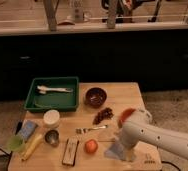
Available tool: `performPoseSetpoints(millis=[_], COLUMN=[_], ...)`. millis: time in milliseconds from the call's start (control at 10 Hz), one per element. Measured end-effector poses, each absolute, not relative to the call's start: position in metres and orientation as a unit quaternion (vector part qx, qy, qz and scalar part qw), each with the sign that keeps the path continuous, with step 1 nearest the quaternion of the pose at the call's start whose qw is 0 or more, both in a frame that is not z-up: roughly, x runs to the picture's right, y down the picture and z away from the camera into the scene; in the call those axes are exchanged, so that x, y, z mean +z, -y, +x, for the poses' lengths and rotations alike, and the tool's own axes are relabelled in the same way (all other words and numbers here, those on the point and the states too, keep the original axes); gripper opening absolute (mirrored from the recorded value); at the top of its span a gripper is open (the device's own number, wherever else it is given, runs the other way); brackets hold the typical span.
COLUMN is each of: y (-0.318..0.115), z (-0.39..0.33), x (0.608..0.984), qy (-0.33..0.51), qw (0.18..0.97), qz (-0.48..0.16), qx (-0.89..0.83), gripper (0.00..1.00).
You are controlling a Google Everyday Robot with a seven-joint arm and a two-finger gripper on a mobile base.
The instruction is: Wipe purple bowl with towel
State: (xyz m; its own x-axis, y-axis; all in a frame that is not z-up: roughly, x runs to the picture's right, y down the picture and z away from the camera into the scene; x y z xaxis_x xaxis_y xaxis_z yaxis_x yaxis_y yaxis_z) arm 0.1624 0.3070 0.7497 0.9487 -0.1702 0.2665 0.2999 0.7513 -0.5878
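Observation:
The purple bowl [95,96] stands upright at the back middle of the wooden table [122,95], right of the green tray. The towel [115,150] lies flat near the table's front edge, pale grey-blue, partly covered by my arm. My white arm reaches in from the right. The gripper [122,146] is at its end, pointing down right over the towel, and the arm's wrist hides most of it. The purple bowl is well behind and to the left of the gripper.
An orange-red bowl [125,115] peeks out behind the arm. A green tray [34,92] holds white utensils. Also on the table are a dark red cluster [103,115], fork [92,129], orange fruit [91,146], dark bar [70,151], metal cup [51,137], white cup [51,118], light-blue block [28,129] and banana [32,146].

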Motion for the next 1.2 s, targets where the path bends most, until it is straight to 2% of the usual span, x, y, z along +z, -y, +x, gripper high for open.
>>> performPoseSetpoints(millis=[800, 1000, 1200], y=[-0.326, -0.327, -0.322], z=[0.159, 0.159, 0.158], x=[0.780, 0.781, 0.780], qy=[0.110, 0.111, 0.112], qw=[0.921, 0.920, 0.922], qz=[-0.353, -0.354, -0.350], qx=[-0.125, -0.123, -0.125], gripper=[0.78, 0.62, 0.41])
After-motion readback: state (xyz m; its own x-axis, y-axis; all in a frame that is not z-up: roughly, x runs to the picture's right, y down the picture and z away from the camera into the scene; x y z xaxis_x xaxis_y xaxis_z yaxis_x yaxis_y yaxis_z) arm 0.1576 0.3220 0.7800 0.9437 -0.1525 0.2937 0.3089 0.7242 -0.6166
